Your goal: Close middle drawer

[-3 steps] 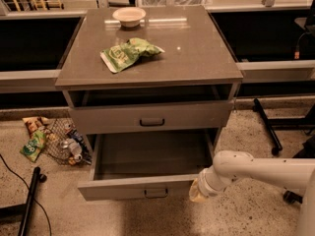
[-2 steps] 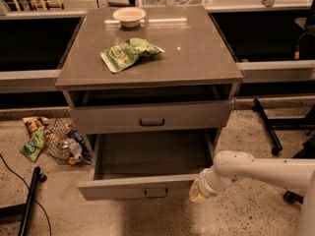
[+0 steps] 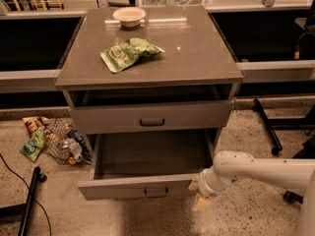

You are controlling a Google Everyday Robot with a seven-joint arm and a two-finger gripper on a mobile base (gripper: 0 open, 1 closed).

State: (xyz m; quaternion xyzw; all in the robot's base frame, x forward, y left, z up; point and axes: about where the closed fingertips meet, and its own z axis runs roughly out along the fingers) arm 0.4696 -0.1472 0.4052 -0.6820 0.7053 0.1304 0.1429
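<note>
The middle drawer (image 3: pixel 133 187) is pulled far out of the grey cabinet, and its inside is empty. Its flat grey front carries a small dark pull handle (image 3: pixel 156 192). The top drawer (image 3: pixel 147 116) above it sits nearly flush, with a dark gap under the cabinet top. The lowest drawer is hidden beneath the open one. My gripper (image 3: pixel 199 194) is at the right end of the middle drawer's front, touching or almost touching it. The white arm (image 3: pixel 261 168) reaches in from the right.
A green snack bag (image 3: pixel 129 53) and a white bowl (image 3: pixel 129 16) lie on the cabinet top. A wire basket with wrappers (image 3: pixel 59 140) sits on the floor at the left. A black pole (image 3: pixel 28 200) lies at the lower left, and a black stand leg (image 3: pixel 268 127) at the right.
</note>
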